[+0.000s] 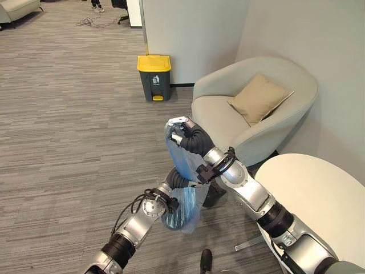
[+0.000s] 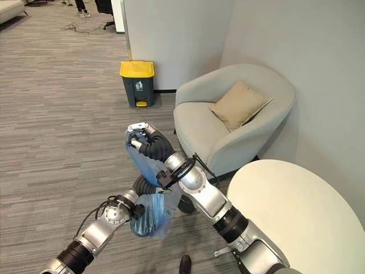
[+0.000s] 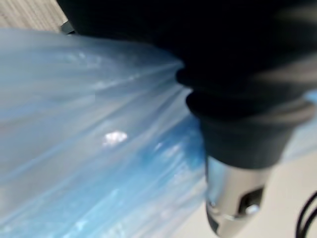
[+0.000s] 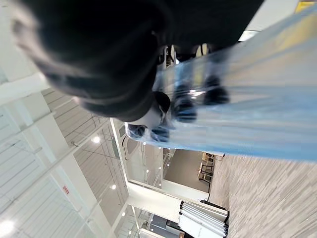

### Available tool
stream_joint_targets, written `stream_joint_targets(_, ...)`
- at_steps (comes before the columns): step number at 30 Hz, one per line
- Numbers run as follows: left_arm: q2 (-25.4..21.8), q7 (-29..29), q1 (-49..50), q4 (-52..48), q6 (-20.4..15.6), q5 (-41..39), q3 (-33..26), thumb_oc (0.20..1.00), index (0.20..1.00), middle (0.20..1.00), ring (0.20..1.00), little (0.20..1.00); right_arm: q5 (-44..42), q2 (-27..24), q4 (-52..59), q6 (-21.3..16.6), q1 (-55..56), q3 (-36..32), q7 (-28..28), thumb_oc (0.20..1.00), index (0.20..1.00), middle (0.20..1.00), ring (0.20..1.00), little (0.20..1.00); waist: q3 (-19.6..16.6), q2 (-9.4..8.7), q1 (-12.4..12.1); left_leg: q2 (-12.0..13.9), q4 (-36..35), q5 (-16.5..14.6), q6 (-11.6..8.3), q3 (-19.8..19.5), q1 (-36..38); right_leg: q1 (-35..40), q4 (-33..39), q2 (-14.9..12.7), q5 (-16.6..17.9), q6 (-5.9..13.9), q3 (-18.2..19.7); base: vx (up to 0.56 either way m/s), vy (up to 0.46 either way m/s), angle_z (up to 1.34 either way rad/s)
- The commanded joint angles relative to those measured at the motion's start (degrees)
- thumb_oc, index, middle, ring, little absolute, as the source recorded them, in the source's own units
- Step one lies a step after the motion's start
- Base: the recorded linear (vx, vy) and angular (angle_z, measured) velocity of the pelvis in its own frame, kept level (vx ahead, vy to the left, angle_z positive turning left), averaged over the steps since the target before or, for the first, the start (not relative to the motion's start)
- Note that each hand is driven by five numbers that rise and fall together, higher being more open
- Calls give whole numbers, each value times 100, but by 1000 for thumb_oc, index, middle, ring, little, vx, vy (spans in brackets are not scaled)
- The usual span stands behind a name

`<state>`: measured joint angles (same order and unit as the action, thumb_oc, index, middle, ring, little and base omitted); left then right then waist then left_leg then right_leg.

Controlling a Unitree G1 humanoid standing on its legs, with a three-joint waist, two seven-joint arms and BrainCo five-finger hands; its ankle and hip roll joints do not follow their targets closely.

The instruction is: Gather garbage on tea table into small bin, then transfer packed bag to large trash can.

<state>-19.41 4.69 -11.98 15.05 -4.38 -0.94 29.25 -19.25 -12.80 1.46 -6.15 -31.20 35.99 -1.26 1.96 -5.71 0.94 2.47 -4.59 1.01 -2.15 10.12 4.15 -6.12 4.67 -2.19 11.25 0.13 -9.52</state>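
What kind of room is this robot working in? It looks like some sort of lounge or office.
Probably an office lounge or waiting corner. A beige tub armchair with a tan cushion stands against the wall beside a round cream tea table, on grey striped carpet, with a yellow-lidded grey pedal trash can nearby.

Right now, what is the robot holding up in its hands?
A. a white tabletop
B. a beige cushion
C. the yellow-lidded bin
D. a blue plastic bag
D: the right hand grips the top of the blue plastic bag, which hangs above the carpet, with the left hand at its side.
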Motion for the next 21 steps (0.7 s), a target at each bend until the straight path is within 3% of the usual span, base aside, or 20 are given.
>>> stream_joint_targets(1, 94, 221, -771, 390, -151, 240, 282, 1000, 1000, 1000, 1000, 1000, -380, 507, 98, -458, -846, -164, -113, 200, 200, 200, 200, 200, 73, -70, -30, -41, -39, -304, 8, -147, -166, 637, -213, -204, -1220, 595, 181, 0, 0, 0)
stream_joint_targets(11, 318, 542, -1407, 992, -10, 349, 388, 1000, 1000, 1000, 1000, 1000, -522, 748, 18, -426, -1077, 209, -56, 200, 200, 200, 200, 200, 47, -91, 27, -60, -38, -310, 35, -114, -163, 599, -236, -232, -1182, 608, 220, 0, 0, 0)
stream_joint_targets(12, 315, 578, -1454, 981, -14, 314, 355, 686, 686, 686, 686, 686, -526, 747, 29, -426, -1088, 226, -40, 200, 200, 200, 200, 200, 50, -88, 32, -62, -37, -309, 37, -112, -163, 599, -239, -236, -1181, 608, 223, 0, 0, 0)
stream_joint_targets(13, 315, 578, -1455, 981, -14, 314, 354, 686, 686, 686, 686, 686, -526, 746, 29, -426, -1089, 226, -40, 200, 200, 200, 200, 200, 52, -88, 32, -62, -37, -309, 37, -112, -163, 600, -239, -236, -1181, 608, 223, 0, 0, 0)
stream_joint_targets(14, 283, 677, -1516, 852, -61, 213, 238, 200, 200, 200, 200, 200, -542, 737, 64, -423, -1074, 251, -31, 200, 200, 200, 200, 200, 48, -92, 31, -69, -38, -313, 39, -112, -151, 614, -235, -245, -1177, 609, 225, 0, 0, 0)
stream_joint_targets(21, 237, 861, -1385, 172, -336, -715, -259, 200, 200, 200, 200, 200, -511, 633, 11, -368, -817, 266, 69, 200, 200, 200, 200, 200, 58, -82, -3, -78, -36, -315, 40, -123, -125, 642, -208, -271, -1161, 618, 217, 0, 0, 0)
